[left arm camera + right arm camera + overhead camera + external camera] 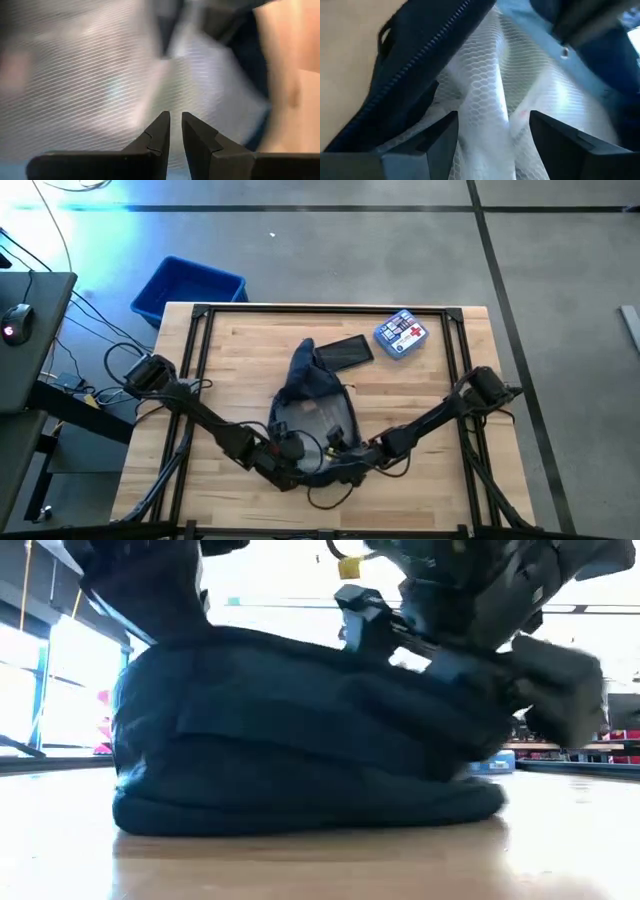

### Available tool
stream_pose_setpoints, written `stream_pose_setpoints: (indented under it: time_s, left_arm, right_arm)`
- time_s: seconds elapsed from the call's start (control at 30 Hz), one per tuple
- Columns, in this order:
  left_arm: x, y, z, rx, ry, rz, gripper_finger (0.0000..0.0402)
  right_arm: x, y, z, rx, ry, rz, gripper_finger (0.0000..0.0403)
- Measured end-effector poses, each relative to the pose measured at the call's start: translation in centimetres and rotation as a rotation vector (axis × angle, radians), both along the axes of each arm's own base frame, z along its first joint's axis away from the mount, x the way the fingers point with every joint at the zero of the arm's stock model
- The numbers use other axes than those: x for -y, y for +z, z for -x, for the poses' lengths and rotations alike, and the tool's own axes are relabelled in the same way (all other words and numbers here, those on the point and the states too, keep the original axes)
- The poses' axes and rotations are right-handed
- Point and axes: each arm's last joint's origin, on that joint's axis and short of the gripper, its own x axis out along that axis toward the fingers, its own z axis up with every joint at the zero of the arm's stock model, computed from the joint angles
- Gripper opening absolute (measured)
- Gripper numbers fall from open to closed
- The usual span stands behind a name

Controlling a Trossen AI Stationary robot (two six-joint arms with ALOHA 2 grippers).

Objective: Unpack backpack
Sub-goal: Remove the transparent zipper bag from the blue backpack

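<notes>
White mesh lining point(485, 95) filled the space just ahead of the right gripper point(492, 142), whose two dark fingers point(440, 137) stood well apart with a fold of the mesh running up between them; whether either pad touched the mesh could not be told. To one side of those fingers a dark zipper edge point(427, 47) of the backpack point(312, 405) ran diagonally, with bare wood beyond it.

The left gripper point(175, 131) had its fingertips point(161, 129) nearly together, only a thin slit between them, and nothing clamped in that slit. Straight past the tips lay the same pale ribbed mesh, blurred, and off to the side a strip of dark fabric and then wood.

From above, both grippers met at the near end of the backpack, which lay in the middle of the wooden table point(240, 360) with its dark navy flap thrown open toward the far side and the pale interior showing. What the bag held could not be made out. From table height it sat as a low, slumped dark mound with the arms coming down on top.

Beyond the fingers and the bag, a small flat black case point(343, 352) lay just past the open flap. Farther off, near the far right corner, sat a blue first-aid kit point(401, 333) with a red cross. Off the table, on the floor past the far left corner, stood a bright blue bin point(188, 288).
</notes>
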Motion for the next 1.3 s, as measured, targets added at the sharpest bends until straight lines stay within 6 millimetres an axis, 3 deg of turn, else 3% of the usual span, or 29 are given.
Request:
stream_pose_setpoints:
  time_s: [0.17, 0.3, 0.4, 0.57, 0.67, 0.8, 1.07, 1.3]
  left_arm:
    - [1.4, -0.9, -0.1, 0.042, -0.057, -0.031, 0.003]
    - [1.6, -1.4, -0.2, 0.033, -0.074, -0.047, 0.003]
    - [1.6, -1.5, -0.3, 0.032, -0.073, -0.048, 0.003]
    - [1.9, -1.3, -0.1, 0.034, -0.09, -0.039, 0.003]
    - [2.4, -0.6, -0.2, 0.053, -0.108, -0.042, 0.003]
    - [3.1, 0.2, -0.4, 0.092, -0.158, -0.043, 0.003]
    - [3.0, -0.5, -0.4, 0.08, -0.149, -0.101, 0.003]
    - [1.0, -1.8, -0.6, 0.058, 0.057, -0.267, 0.003]
  right_arm:
    - [0.8, -1.1, -0.3, 0.032, -0.134, 0.145, 0.0235]
    - [2.1, -1.3, -0.8, 0.036, -0.181, 0.159, 0.0218]
    - [3.0, -1.3, -1.2, 0.032, -0.205, 0.156, 0.017]
    - [4.4, -1.3, -1.8, 0.017, -0.209, 0.109, 0.003]
    - [4.8, -1.0, -2.1, 0.051, -0.258, 0.085, 0.001]
    - [5.4, 1.6, -2.0, 0.139, -0.335, 0.023, 0.0002]
    - [7.6, 9.9, -0.9, 0.401, -0.475, -0.077, 0.0]
    - [8.8, 15.6, 1.2, 0.546, -0.453, -0.151, 0.0]
